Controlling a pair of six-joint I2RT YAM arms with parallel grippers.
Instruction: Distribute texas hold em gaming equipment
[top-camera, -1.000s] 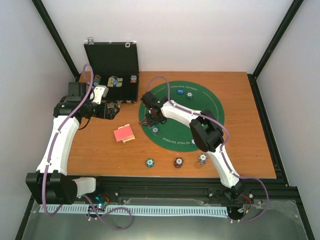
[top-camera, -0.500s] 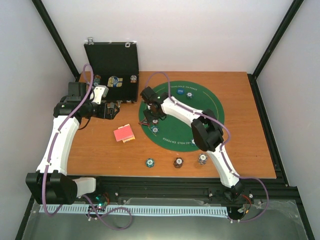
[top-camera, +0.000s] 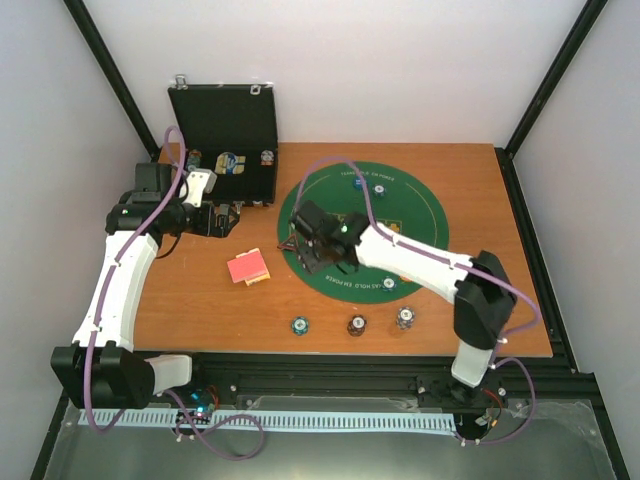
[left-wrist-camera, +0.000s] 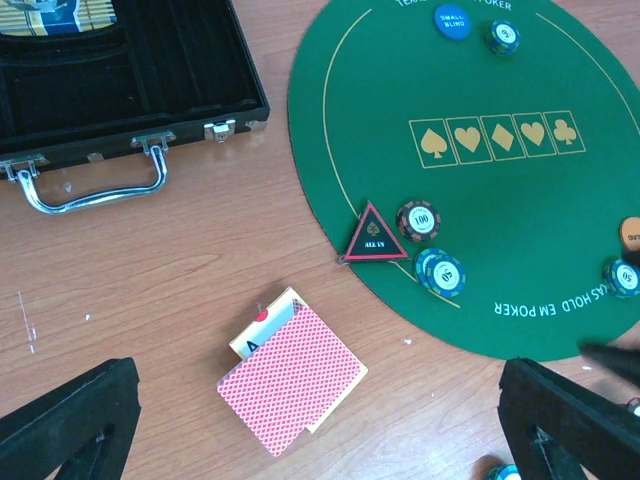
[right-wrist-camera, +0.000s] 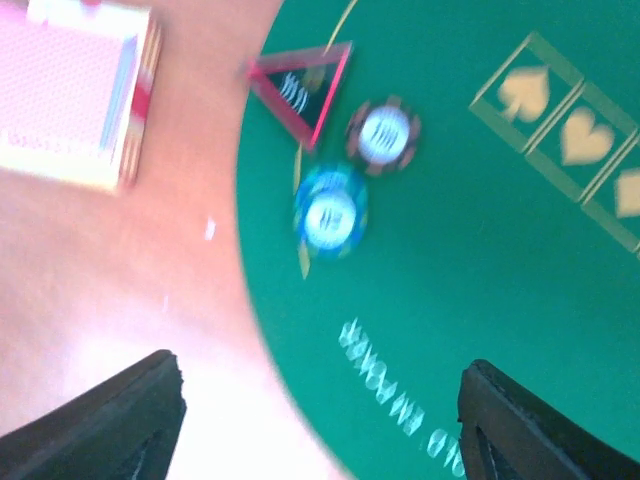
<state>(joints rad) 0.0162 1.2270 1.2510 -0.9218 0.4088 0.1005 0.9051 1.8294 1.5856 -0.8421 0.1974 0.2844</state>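
Observation:
A red-backed card deck (left-wrist-camera: 290, 385) lies on the wood left of the green mat; it also shows in the top view (top-camera: 248, 267) and the right wrist view (right-wrist-camera: 75, 95). A black red-edged triangle marker (left-wrist-camera: 376, 235), a brown chip (left-wrist-camera: 418, 220) and blue chips (left-wrist-camera: 442, 272) sit at the mat's left edge. A blue disc (left-wrist-camera: 452, 20), an orange disc (left-wrist-camera: 631, 233) and more blue chips (left-wrist-camera: 622, 277) lie on the mat. My left gripper (top-camera: 220, 222) is open and empty near the case. My right gripper (top-camera: 316, 250) is open and empty above the triangle marker (right-wrist-camera: 300, 85) and its chips.
The black hinged case (top-camera: 225, 125) stands open at the back left, with items in its tray. The round green mat (top-camera: 420, 210) covers the table's middle. Three chips (top-camera: 356, 325) lie in a row near the front edge.
My right arm has swung its elbow out to the right and forward, and its gripper has shifted slightly toward the front over the mat's left edge. The left arm has not moved.

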